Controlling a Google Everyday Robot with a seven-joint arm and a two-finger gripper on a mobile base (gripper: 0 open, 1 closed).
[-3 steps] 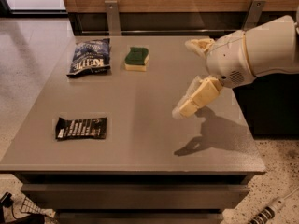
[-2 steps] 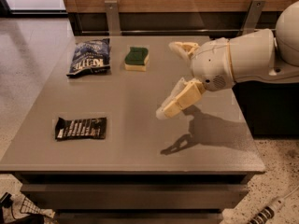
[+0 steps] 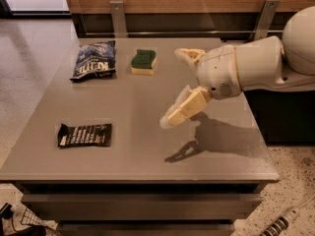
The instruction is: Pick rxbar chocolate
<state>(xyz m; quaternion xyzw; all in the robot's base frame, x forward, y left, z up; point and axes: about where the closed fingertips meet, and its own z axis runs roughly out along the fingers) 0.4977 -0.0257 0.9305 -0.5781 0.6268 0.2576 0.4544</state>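
Observation:
The rxbar chocolate [image 3: 84, 134] is a flat black wrapper with white lettering, lying at the front left of the grey table [image 3: 142, 151]. My gripper [image 3: 173, 86] hangs above the middle of the table, well to the right of the bar and apart from it. Its two cream fingers are spread wide: one fingertip [image 3: 170, 119] points down-left, the other [image 3: 183, 54] lies farther back. It holds nothing. Its shadow falls on the table to the right.
A dark blue crinkled chip bag [image 3: 93, 59] lies at the back left. A green and yellow sponge [image 3: 143, 62] sits next to it at the back middle. A wooden wall with metal brackets runs behind the table. The floor drops off at left and front.
My gripper and arm have moved left across the table, toward its middle and nearer the bar. The fingers have stayed spread. The objects have not moved.

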